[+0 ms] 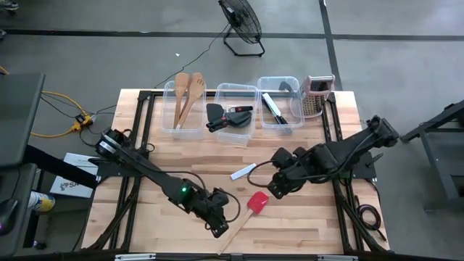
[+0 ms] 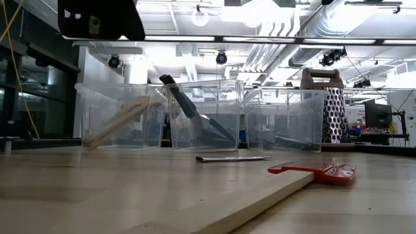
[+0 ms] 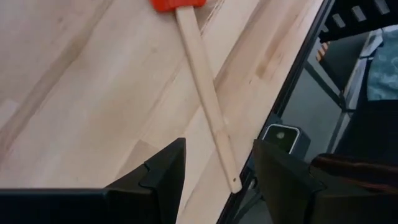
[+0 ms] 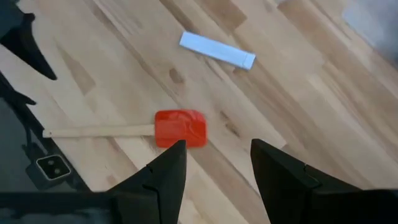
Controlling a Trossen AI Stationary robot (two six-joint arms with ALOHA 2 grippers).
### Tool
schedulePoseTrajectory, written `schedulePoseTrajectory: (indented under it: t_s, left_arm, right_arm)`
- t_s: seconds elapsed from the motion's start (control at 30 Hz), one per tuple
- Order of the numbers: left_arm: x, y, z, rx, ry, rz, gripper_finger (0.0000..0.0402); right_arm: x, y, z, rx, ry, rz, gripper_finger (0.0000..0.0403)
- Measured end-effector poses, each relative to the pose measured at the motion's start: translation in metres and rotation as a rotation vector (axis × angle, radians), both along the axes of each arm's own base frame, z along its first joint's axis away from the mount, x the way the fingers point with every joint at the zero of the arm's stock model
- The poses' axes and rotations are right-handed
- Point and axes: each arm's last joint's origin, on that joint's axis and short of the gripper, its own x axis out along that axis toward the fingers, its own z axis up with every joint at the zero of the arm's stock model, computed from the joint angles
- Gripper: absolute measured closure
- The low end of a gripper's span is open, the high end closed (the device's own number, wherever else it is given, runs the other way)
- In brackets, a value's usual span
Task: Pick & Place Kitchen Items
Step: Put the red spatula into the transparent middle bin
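Left gripper point(image 1: 217, 230), open and empty, hovers near the bench's front edge, lined up over the red spatula point(image 1: 249, 209) handle for pickup; right gripper point(image 1: 276, 187) moves, part open, mid-bench.

red-headed spatula point(image 1: 249, 209) flat on table, handle at front edge | wooden spoons point(image 1: 185, 96), black turners point(image 1: 226, 116), knife point(image 1: 273, 107) binned

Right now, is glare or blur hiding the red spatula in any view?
No glare on it. Low view: red spatula has its near handle end blurred, and ceiling lights glare behind the clear bins. Left wrist view: handle sharp, head cropped. Right wrist and high views: fully visible.
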Motion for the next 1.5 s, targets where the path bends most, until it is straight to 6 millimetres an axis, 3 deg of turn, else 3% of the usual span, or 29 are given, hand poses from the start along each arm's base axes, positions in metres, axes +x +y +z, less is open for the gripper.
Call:
schedulePoseTrajectory:
  t_s: [0.5, 0.67, 0.87, 1.0, 1.17, 1.33, 1.5]
  left_arm:
    - [0.029, -0.014, -0.046, -0.075, -0.01, 0.075, 0.0217]
    - [0.033, -0.013, -0.051, -0.06, -0.017, 0.088, 0.0217]
    - [0.028, -0.01, -0.055, 0.004, 0.036, 0.067, 0.0217]
    - [0.024, -0.007, -0.051, 0.03, 0.056, 0.062, 0.0217]
    - [0.019, -0.004, -0.05, 0.06, 0.098, 0.062, 0.0217]
    - [0.018, -0.004, -0.05, 0.059, 0.107, 0.029, 0.0217]
    - [0.018, -0.004, -0.05, 0.054, 0.108, 0.02, 0.0217]
  right_arm:
    - [-0.002, 0.01, -0.003, 0.028, 0.002, -0.044, 0.0232]
    - [-0.003, 0.013, -0.002, 0.023, -0.014, -0.053, 0.0232]
    - [-0.009, 0.032, -0.006, 0.006, -0.04, 0.035, 0.0234]
    - [-0.016, 0.048, -0.023, 0.028, -0.025, 0.033, 0.0278]
    - [-0.015, 0.068, -0.056, 0.107, -0.097, 0.025, 0.0385]
    - [-0.012, 0.079, -0.097, 0.181, -0.188, 0.053, 0.04]
    - [-0.008, 0.085, -0.128, 0.169, -0.352, 0.252, 0.0401]
